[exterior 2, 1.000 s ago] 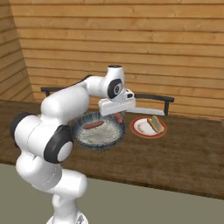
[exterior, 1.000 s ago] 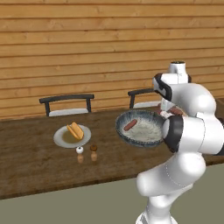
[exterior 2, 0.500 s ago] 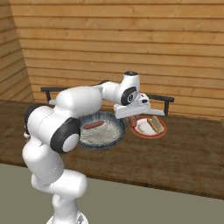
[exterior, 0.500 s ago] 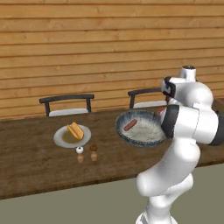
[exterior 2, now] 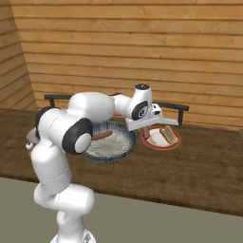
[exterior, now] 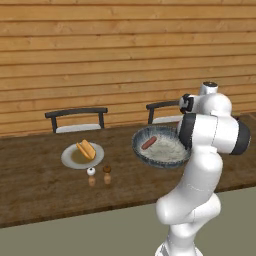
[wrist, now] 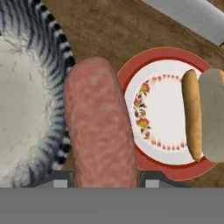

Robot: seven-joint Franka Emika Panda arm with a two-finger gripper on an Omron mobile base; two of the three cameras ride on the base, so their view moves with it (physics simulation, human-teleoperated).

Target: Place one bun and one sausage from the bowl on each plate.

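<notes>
I am carrying a sausage in closed jaws toward the red-rimmed plate already holding a bun; another sausage is waiting in the bowl

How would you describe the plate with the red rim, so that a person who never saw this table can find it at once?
On the long wooden table, look beside the big dark-rimmed bowl, on the side away from the grey plate with the small shakers. There lies the red-rimmed plate: white inside with a small flower pattern and a bun on it, while the grey plate has a plain brownish centre.

Tool w/ sausage swung over red-rimmed plate
</notes>
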